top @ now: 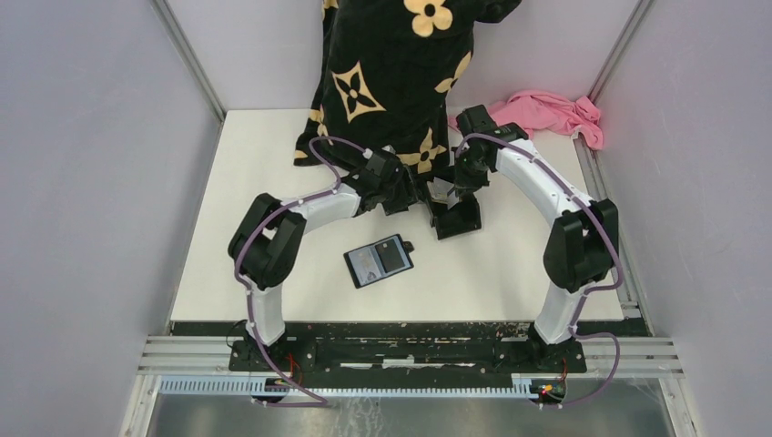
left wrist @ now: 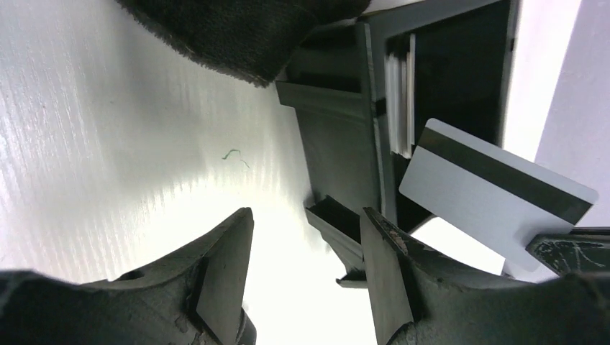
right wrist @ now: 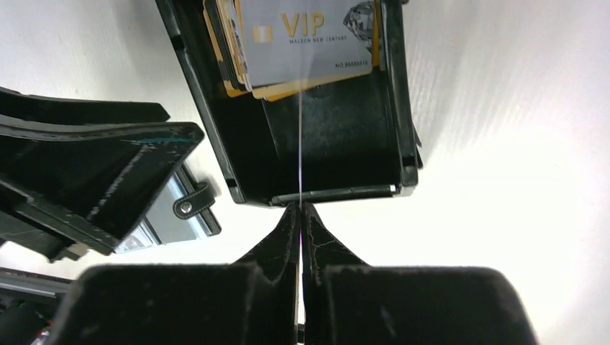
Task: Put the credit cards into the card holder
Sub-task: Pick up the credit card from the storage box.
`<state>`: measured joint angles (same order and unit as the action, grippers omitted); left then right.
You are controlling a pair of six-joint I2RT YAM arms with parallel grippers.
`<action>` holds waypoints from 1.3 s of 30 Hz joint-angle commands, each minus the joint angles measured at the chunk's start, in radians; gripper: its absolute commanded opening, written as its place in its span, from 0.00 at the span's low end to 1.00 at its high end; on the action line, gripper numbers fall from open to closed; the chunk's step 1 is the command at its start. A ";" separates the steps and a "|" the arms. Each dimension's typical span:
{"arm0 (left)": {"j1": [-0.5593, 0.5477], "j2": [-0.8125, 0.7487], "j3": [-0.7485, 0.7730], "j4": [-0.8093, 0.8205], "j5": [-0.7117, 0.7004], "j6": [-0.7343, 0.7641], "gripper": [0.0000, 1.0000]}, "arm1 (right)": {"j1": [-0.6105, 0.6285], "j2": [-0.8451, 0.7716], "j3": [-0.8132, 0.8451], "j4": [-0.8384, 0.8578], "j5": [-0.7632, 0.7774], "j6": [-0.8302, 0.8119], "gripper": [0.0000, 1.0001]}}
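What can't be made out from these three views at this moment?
- Top view: the right gripper's grip on the grey card, hidden beneath the right arm.
- Right wrist: that card's face, since it shows edge-on only.
- Right wrist: the tray's card stack, cut off by the top edge.
- Top view: the card holder's pockets, too small to read.

table [top: 237, 164]: white, matt, finely ribbed | grey card [left wrist: 475, 205]: smooth satin plastic, matt stripe | tray [right wrist: 345, 151]: black plastic, dull sheen | card holder [top: 378, 262]: black, leather-like, metal stud | draped cloth [top: 391, 55]: fuzzy black printed fabric | pink cloth [top: 555, 111]: soft, crumpled
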<state>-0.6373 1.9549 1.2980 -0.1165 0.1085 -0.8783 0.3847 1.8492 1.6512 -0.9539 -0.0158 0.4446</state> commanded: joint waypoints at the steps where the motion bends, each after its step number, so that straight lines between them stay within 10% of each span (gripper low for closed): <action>1: -0.007 -0.118 -0.016 -0.014 -0.030 0.068 0.63 | 0.006 -0.122 -0.036 0.013 0.036 -0.020 0.01; 17: -0.040 -0.501 -0.221 0.095 0.223 0.154 0.66 | 0.032 -0.587 -0.392 0.146 -0.355 -0.037 0.01; 39: -0.068 -0.591 -0.268 -0.049 0.492 0.303 0.65 | 0.070 -0.735 -0.639 0.287 -0.783 0.058 0.01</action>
<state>-0.7082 1.3998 1.0492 -0.1856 0.5167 -0.6224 0.4515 1.1156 1.0256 -0.7368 -0.7303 0.4938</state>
